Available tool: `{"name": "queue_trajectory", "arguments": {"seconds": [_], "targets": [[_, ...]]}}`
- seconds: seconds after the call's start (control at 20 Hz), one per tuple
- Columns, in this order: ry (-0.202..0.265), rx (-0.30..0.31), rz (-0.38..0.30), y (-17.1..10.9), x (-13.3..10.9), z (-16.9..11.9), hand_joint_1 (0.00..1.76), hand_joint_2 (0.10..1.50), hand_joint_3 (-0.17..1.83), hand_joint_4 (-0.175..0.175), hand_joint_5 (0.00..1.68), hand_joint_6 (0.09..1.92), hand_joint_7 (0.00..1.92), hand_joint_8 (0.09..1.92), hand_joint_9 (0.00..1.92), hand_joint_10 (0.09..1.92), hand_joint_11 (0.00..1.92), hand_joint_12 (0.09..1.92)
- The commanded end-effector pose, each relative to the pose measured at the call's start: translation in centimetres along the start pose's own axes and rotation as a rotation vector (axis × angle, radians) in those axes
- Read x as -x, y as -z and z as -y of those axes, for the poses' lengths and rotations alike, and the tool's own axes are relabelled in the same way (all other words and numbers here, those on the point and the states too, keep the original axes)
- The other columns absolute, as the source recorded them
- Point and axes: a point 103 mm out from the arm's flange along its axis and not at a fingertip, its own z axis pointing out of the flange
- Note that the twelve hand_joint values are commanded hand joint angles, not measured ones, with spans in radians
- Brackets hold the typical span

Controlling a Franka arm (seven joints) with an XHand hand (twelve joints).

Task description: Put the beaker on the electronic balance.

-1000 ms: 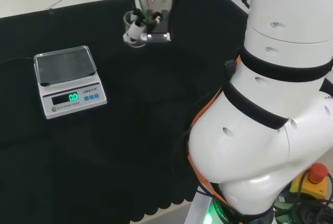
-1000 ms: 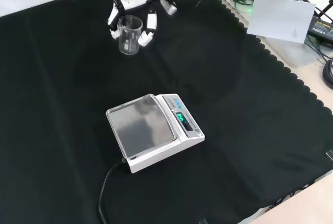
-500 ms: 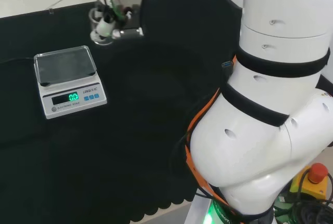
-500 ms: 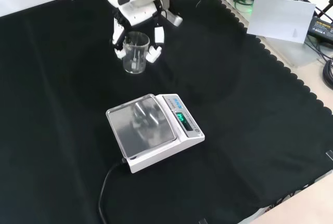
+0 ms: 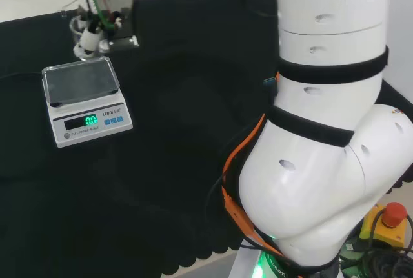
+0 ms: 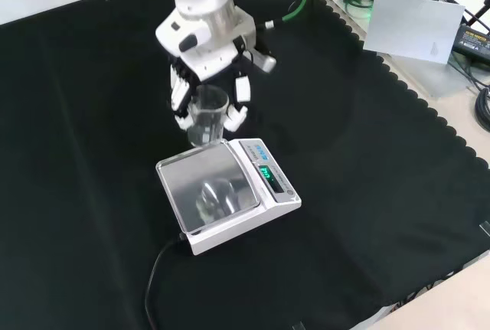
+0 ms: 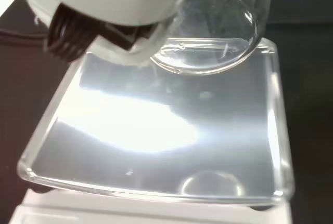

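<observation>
A clear glass beaker (image 6: 207, 116) (image 5: 81, 35) (image 7: 218, 26) hangs upright in the air, with the hand (image 6: 200, 60) (image 5: 103, 23) (image 7: 104, 16) curled round it. In the front view it hovers above the far edge of the white electronic balance (image 6: 227, 192). The balance's shiny pan (image 7: 166, 130) (image 5: 80, 81) has nothing on it and mirrors the beaker. In the head view the beaker is just beyond the pan's far edge.
The balance's cable (image 6: 157, 272) runs off toward the near edge of the black cloth in the front view. A white box (image 6: 413, 27) and cables lie off the cloth at the upper right. The arm's white links (image 5: 329, 123) stand at the head view's right.
The hand has carried the beaker across the cloth toward the balance, leftward in the head view and nearer in the front view. It now hovers at the pan's edge.
</observation>
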Motion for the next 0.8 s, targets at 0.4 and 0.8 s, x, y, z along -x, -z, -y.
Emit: {"name": "queue_trajectory", "arguments": {"seconds": [0.4,0.8], "targets": [[-0.034,-0.113,0.076,-6.7,-4.7,-3.5,1.19,0.49,0.76,-0.108,0.92,0.94,1.17,0.67,1.42,0.33,1.22,0.96],[0.034,-0.135,0.01,-7.9,-2.4,-3.5,1.19,0.5,0.76,-0.109,0.93,0.94,1.16,0.67,1.42,0.33,1.22,0.96]]}}
